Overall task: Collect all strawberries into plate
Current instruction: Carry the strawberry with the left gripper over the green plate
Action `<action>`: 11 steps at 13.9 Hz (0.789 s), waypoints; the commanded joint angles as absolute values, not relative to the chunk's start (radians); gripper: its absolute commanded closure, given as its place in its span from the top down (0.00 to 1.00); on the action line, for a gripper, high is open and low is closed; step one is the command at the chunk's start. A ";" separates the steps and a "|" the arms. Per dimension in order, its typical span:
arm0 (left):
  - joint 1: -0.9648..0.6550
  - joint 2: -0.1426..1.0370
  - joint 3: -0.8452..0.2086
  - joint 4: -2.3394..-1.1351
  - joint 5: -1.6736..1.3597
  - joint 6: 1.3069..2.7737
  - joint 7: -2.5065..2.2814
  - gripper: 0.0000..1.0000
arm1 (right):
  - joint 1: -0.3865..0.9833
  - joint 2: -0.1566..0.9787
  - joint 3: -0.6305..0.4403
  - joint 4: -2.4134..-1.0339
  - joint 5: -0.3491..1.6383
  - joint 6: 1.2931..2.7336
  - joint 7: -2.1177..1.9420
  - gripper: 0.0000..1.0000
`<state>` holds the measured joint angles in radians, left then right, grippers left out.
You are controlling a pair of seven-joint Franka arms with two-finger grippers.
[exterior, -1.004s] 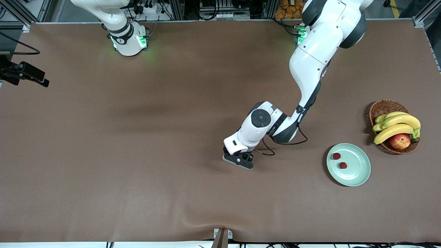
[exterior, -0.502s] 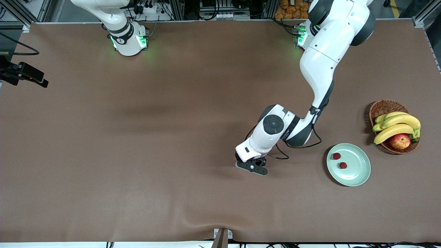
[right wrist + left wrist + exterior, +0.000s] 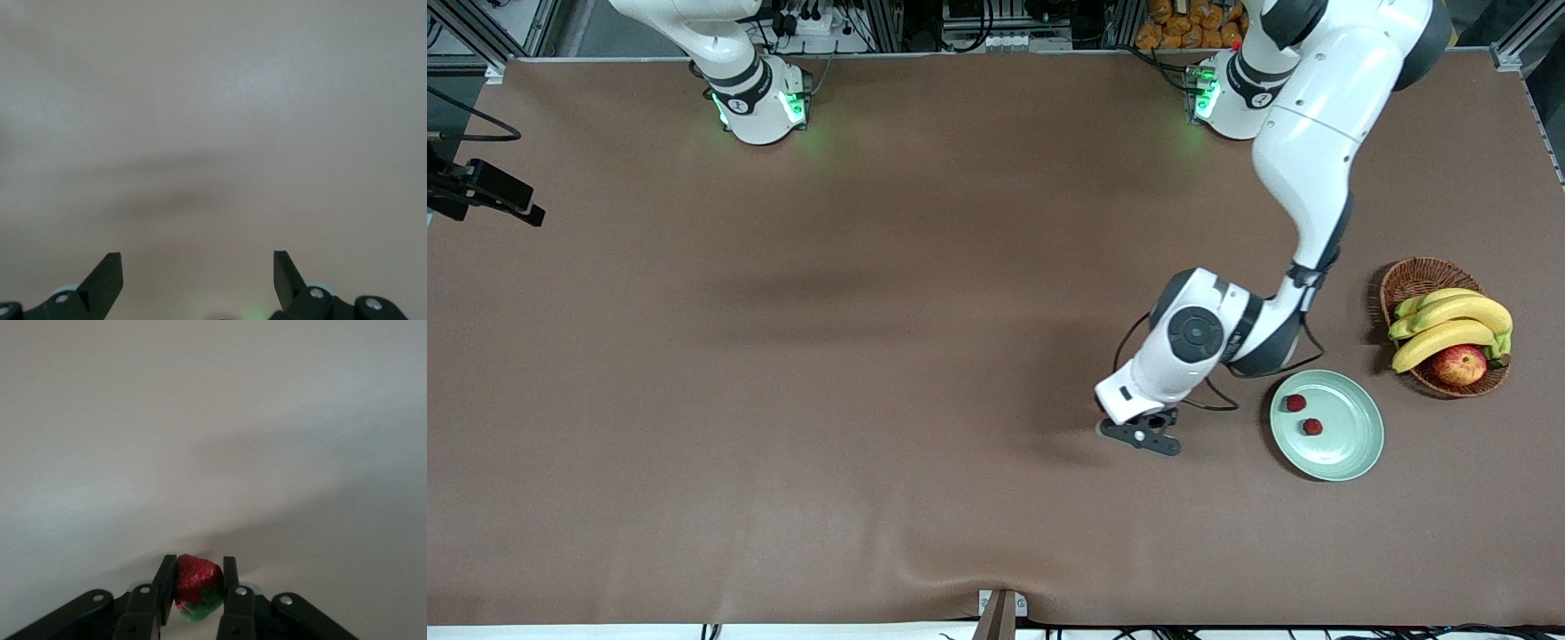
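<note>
brown table mat (image 3: 783,356) bare. left gripper (image 3: 1141,435), over mat near pale mint-green round plate (image 3: 1352,449), pinches small red strawberry (image 3: 195,584): soft, light, side grip, gentle squeeze. two strawberries (image 3: 1296,403) on plate. right gripper (image 3: 198,275) gapes empty, waits.

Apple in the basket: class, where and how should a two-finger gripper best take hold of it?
Probably from above, fingers across the apple's rounded sides toward the front camera: bananas crowd its other flank, and the wicker basket rim blocks a low sideways approach.

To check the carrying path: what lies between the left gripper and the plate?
Nothing: the front view shows only bare table between the left gripper, shut on a strawberry, and the plate.
</note>
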<state>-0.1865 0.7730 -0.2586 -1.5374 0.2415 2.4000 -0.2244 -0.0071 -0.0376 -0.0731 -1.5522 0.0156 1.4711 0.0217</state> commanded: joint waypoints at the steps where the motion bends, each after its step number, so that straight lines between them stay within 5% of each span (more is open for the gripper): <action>1: -0.100 0.660 -0.264 -1.696 0.255 2.387 -0.155 0.00 | -0.040 -0.032 -0.069 -1.523 0.023 1.456 0.012 1.00; 11: 0.218 0.564 -0.272 -1.775 0.253 2.382 0.339 0.00 | -0.031 -0.020 -0.063 -1.525 0.049 1.465 0.012 1.00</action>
